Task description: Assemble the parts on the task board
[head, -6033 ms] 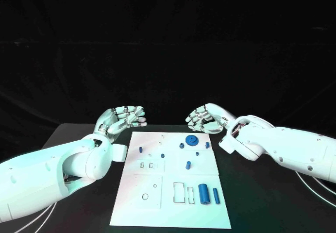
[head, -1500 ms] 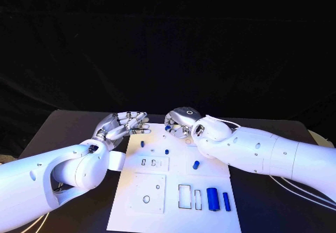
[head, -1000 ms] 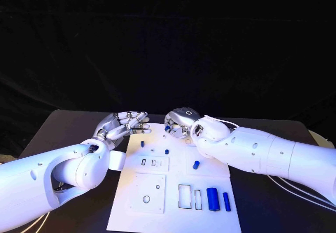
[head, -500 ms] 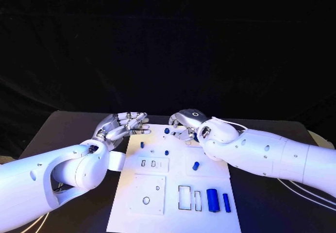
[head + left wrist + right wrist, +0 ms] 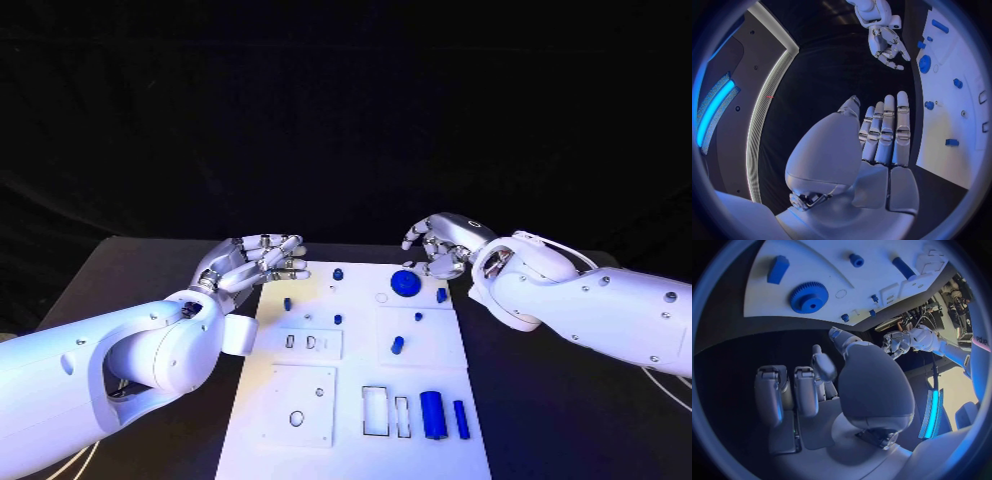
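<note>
Judging by appearance, the gear [image 5: 405, 283] at the board's [image 5: 274, 440] far end is light, rigid plastic with grippy teeth; best taken by its rim. Count: one gear, two cylinders [image 5: 431, 413] near the front right, several small pegs [image 5: 397, 345] between, number uncertain. The right hand [image 5: 441, 243] hovers beside the gear, fingers curled, grasping nothing. The left hand [image 5: 255, 262], off the board's far left corner, is released, fingers extended.
</note>
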